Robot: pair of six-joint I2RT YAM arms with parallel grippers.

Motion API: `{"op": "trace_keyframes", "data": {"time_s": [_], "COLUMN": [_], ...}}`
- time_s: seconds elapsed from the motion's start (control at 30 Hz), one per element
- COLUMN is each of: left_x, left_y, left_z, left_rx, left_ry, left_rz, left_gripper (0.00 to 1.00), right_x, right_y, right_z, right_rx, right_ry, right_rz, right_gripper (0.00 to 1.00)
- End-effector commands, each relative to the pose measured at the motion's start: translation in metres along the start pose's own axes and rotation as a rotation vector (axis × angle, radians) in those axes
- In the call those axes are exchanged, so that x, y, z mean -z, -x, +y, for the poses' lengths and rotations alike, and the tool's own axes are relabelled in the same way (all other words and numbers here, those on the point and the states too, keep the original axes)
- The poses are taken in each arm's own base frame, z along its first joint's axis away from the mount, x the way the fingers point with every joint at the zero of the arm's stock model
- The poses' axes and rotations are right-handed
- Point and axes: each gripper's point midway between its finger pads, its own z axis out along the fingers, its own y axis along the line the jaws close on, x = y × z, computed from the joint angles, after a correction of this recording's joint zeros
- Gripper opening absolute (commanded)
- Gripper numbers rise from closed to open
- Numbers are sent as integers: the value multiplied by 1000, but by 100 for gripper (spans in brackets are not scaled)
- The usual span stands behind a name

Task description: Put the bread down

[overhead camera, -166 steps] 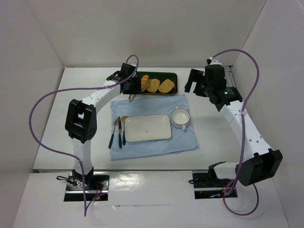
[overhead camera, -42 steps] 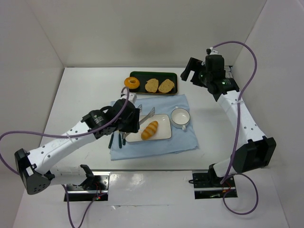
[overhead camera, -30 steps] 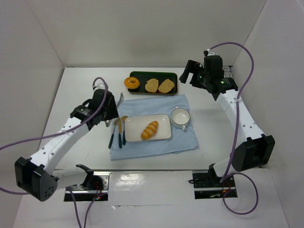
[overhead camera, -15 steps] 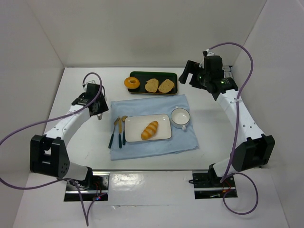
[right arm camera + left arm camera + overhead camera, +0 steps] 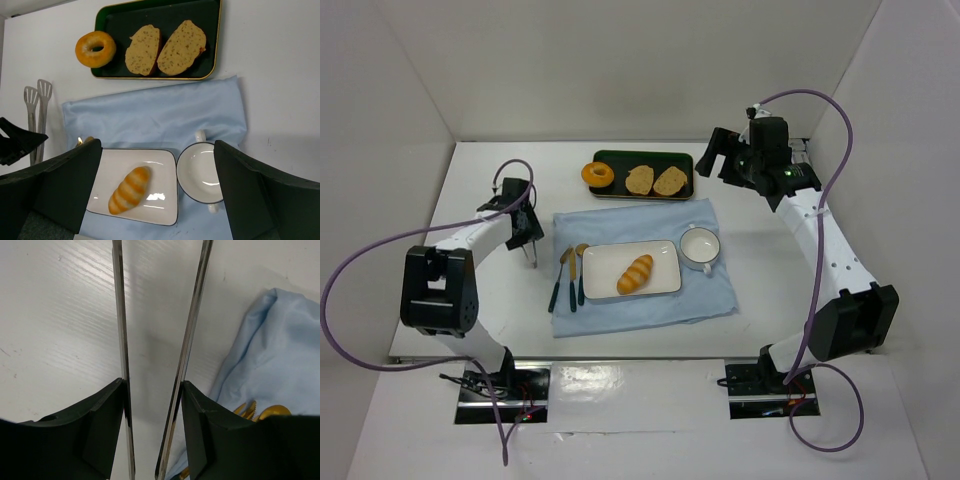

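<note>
The bread (image 5: 636,273) lies slantwise on the plate (image 5: 605,270), about at its middle, with nothing touching it. The plate sits on a blue cloth (image 5: 650,225) spread over a white table (image 5: 470,180). White walls (image 5: 650,60) close the table in on its left, far and right sides.

A cup (image 5: 700,245) stands just beside the plate's right edge, also on the cloth. Cutlery (image 5: 565,280) with dark handles and gold heads lies just left of the plate. Beyond the plate's far edge, past the cloth, is a dark tray (image 5: 612,160) holding two slices (image 5: 655,181). A doughnut (image 5: 598,175) sits across the tray's left rim.

The left gripper (image 5: 527,228) hangs well left of the plate, off the cloth, and grips tongs (image 5: 531,252). The tong arms are sprung apart with only bare table between them. The right gripper (image 5: 718,160) is raised well beyond the plate's far right corner, its fingers spread wide and holding nothing.

A broad strip of white table runs from the cloth to each side wall, and a narrower one lies on the plate's near side.

The left wrist view catches only the tong arms, a fold of cloth and some gold cutlery tips; the plate is out of frame. In the right wrist view the gripper's own fingers cover the plate's left end and most of the cutlery. Whether the tong tips touch the table cannot be told.
</note>
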Motion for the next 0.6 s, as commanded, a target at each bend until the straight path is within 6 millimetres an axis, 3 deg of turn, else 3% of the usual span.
{"op": "trace_keyframes", "data": {"time_s": [0.0,0.23,0.57], "left_x": [-10,-36,-54], "left_y": [13,-3,0], "left_z": [-4,1,-8], "left_rx": [9,28,-4], "left_ry": [-31,-16,-28], "left_rz": [-13,70,94], "left_gripper": [59,59,62], "right_x": [17,16,23], "right_y": [23,24,21], "right_z": [6,3,-6], "right_rx": [15,14,9], "right_ry": [11,-9,-37], "right_rz": [-70,-75,-84], "right_gripper": [100,100,100]}}
